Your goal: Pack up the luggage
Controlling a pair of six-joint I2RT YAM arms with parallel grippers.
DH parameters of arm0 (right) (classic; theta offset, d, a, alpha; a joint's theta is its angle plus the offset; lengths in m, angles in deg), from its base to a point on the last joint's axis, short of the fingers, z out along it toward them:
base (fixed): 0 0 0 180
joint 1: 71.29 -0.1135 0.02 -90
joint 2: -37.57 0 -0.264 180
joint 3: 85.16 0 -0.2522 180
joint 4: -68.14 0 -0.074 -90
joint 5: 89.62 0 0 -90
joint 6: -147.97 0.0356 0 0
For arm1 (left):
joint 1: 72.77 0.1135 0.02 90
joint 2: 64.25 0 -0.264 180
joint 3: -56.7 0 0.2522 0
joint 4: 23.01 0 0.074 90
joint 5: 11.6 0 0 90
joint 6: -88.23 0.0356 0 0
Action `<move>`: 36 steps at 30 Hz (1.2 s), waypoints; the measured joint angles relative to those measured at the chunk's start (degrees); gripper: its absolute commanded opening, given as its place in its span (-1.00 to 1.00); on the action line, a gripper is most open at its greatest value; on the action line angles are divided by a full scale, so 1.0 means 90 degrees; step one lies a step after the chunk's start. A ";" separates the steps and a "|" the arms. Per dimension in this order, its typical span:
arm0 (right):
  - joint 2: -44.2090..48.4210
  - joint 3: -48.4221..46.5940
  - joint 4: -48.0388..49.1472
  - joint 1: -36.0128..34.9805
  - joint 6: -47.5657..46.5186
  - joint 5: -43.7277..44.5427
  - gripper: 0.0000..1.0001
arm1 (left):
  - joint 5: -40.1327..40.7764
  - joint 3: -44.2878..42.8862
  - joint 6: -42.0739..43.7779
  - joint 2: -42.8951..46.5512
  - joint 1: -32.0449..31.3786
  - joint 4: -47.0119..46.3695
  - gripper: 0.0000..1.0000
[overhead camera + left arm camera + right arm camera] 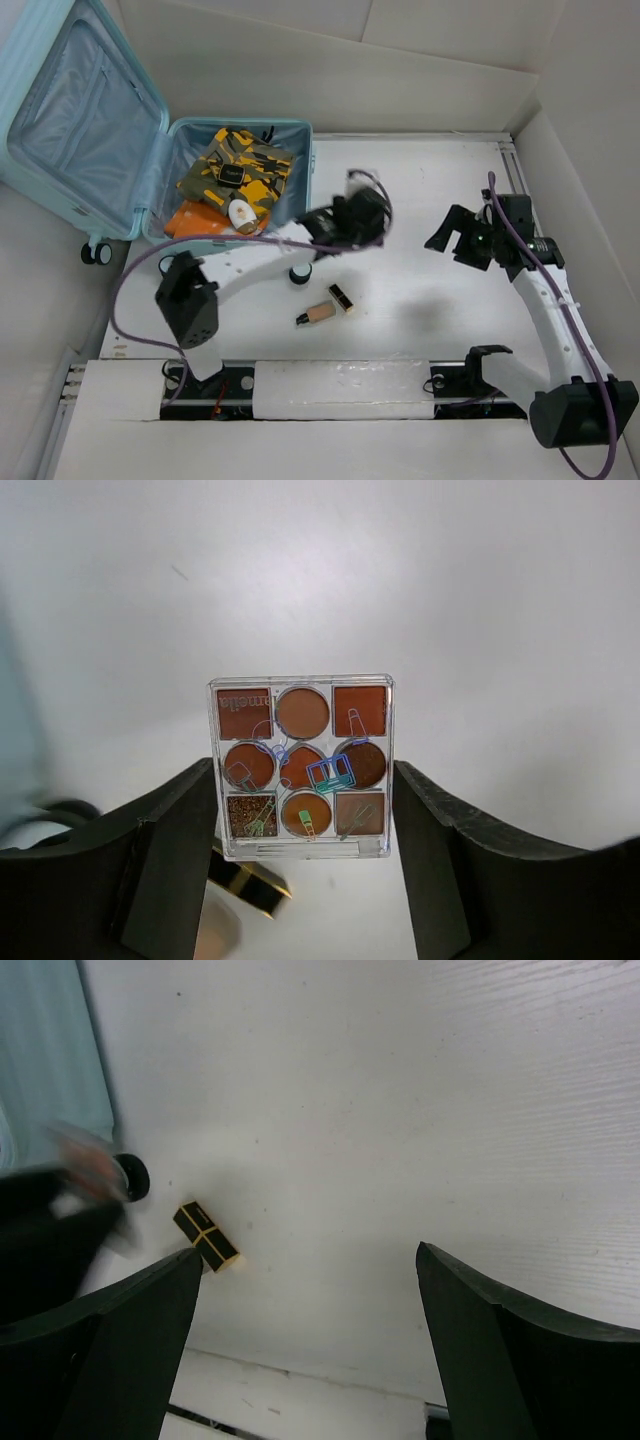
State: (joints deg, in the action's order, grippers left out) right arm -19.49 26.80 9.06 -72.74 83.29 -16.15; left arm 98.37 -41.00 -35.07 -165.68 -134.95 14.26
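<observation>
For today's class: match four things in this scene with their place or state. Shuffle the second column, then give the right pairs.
Column 1
1. eyeshadow palette
2. luggage
3. camouflage cloth
4. right gripper

Column 2
A. jaws wide, holding nothing
B. lying inside the luggage
C. held by the left gripper
D. lid open, far left in the top view

Pairs: 1-C, 2-D, 3-B, 4-A
</observation>
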 measured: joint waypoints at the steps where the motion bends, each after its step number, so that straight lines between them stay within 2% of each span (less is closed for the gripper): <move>1: -0.0019 0.0000 0.0019 -0.0070 0.0002 -0.0010 0.88 | 0.0017 -0.0066 0.0058 0.0260 0.0410 -0.0049 -0.28; 3: -0.0090 0.0000 0.0073 -0.0308 0.0019 -0.0044 0.88 | 0.0080 -0.0206 0.0204 0.0704 0.1382 -0.0129 -0.28; 5: -0.0202 0.0000 0.0126 -0.0636 0.0078 -0.0049 0.88 | 0.0204 -0.0457 0.0396 0.0925 0.2450 -0.0153 -0.08; 6: -0.0257 0.0000 0.0177 -0.0833 0.0143 -0.0041 0.88 | 0.0226 -0.0602 0.0464 0.0935 0.2953 -0.0158 0.35; 8: -0.0369 0.0000 0.0308 -0.1219 0.0238 -0.0027 0.88 | 0.0158 -0.1003 0.0595 0.0845 0.3942 -0.0092 0.99; 11: -0.0668 -0.0041 0.0481 -0.1967 0.0393 0.0102 0.91 | 0.0041 -0.1428 0.0678 0.0602 0.4881 0.0019 1.00; 13: -0.0967 -0.0114 0.0588 -0.2489 0.0461 0.0245 0.91 | 0.0036 -0.1387 0.0748 0.0563 0.5059 0.0117 1.00; 15: -0.1314 -0.0219 0.0665 -0.3036 0.0503 0.0488 0.81 | -0.0070 -0.0918 0.0789 0.0748 0.4969 0.0007 1.00; 16: -0.1484 -0.0262 0.0714 -0.3320 0.0529 0.0597 0.72 | -0.0124 -0.0622 0.0789 0.0913 0.4906 0.0015 1.00; 17: -0.1627 -0.0284 0.0763 -0.3563 0.0551 0.0704 0.49 | -0.0199 -0.0282 0.0789 0.1105 0.4845 0.0053 1.00; 19: -0.1902 -0.0296 0.0816 -0.4022 0.0617 0.0913 0.27 | -0.0311 0.0328 0.0784 0.1566 0.4762 0.0134 1.00; 20: -0.2013 -0.0296 0.0826 -0.4209 0.0648 0.0996 0.08 | -0.0330 0.0563 0.0765 0.1817 0.4767 0.0182 1.00; 24: -0.2385 -0.0279 0.0925 -0.4733 0.0721 0.1292 0.10 | -0.0517 0.1253 0.0634 0.2744 0.4850 0.0245 1.00; 26: -0.2671 -0.0279 0.1013 -0.4930 0.0738 0.1367 0.13 | -0.0755 0.1644 0.0537 0.3184 0.4872 0.0121 0.78; 27: -0.2832 -0.0279 0.1047 -0.5022 0.0733 0.1365 0.15 | -0.0867 0.1889 0.0478 0.3432 0.4826 0.0104 0.46; 28: -0.3014 -0.0279 0.1088 -0.5124 0.0721 0.1372 0.15 | -0.0967 0.2149 0.0403 0.3655 0.4743 0.0078 0.41; 32: -0.3665 -0.0287 0.1214 -0.5518 0.0709 0.1307 0.18 | -0.1664 0.3077 0.0257 0.4386 0.4313 0.0126 0.35; 36: -0.4143 -0.0413 0.1324 -0.5593 0.0656 0.1239 0.18 | -0.2200 0.3776 0.0168 0.4843 0.4294 0.0202 0.38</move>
State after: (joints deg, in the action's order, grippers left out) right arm -56.78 23.08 20.97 -123.08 89.19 -5.00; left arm 78.57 -7.01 -33.56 -122.09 -96.30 16.07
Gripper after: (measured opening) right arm 0.588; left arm 0.687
